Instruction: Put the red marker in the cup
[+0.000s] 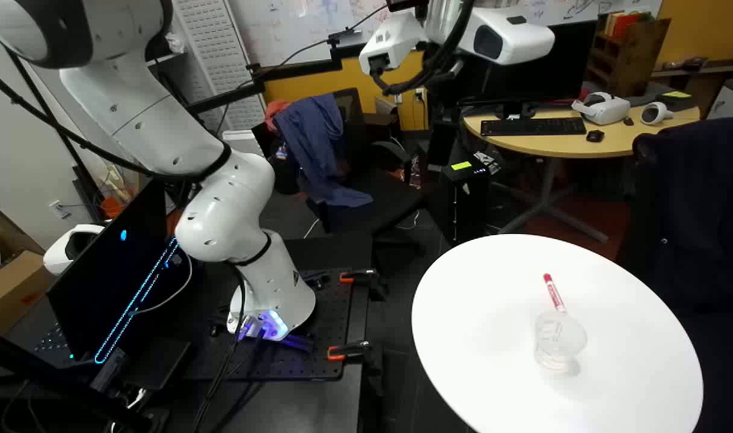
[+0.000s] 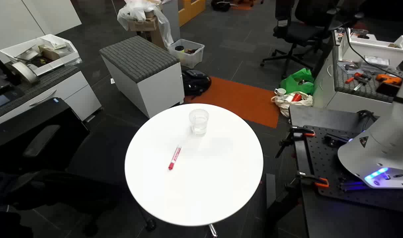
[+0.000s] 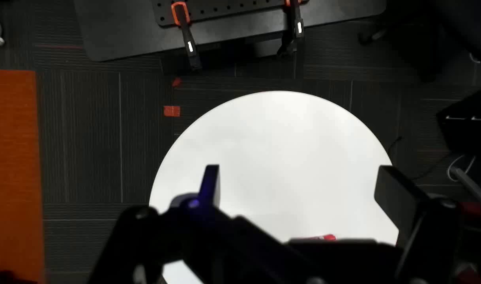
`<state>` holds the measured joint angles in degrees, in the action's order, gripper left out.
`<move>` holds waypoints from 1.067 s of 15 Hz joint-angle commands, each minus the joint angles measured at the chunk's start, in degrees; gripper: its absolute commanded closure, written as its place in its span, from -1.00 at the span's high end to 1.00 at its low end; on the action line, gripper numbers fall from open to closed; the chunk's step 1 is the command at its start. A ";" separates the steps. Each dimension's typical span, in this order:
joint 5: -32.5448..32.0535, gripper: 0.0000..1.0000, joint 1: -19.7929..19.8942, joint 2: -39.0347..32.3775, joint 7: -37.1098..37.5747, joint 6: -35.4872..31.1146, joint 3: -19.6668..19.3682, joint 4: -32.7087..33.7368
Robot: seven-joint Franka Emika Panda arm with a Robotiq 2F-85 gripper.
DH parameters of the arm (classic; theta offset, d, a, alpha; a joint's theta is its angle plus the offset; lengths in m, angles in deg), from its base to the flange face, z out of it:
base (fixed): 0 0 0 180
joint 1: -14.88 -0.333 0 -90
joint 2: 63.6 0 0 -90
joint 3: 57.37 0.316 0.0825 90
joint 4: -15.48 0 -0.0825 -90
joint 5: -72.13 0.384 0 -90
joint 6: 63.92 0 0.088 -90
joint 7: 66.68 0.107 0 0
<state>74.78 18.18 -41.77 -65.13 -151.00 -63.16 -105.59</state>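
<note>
In the wrist view I have the tool (image 3: 297, 183) spread wide above the white surface (image 2: 194, 191); the red marker (image 2: 175, 158) lies on it, near the upright clear cup (image 2: 199, 122).

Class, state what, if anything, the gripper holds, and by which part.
Nothing: the gripper is open, and the marker lies on the table.

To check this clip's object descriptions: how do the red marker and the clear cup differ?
The red marker shows red and white; the clear cup is see-through. The marker is a thin stick; the cup is wider and round. The marker lies flat; the cup stands upright. Both rest on the round white table.
</note>
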 commanded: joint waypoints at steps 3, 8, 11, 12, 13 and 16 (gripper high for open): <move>0.14 1.00 0.55 -0.09 -0.18 0.18 0.43 0.18; 0.06 1.00 0.55 -0.06 -0.10 -0.01 0.49 0.05; -0.27 1.00 0.58 -0.56 0.28 -0.77 0.69 0.18; -0.39 1.00 0.58 -0.75 0.42 -1.11 0.76 0.23; -0.70 1.00 0.57 -1.13 0.51 -1.60 0.89 0.32; -1.27 1.00 0.57 -2.44 0.89 -3.23 1.15 0.66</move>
<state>74.45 18.18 -42.60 -65.13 -152.29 -62.95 -105.60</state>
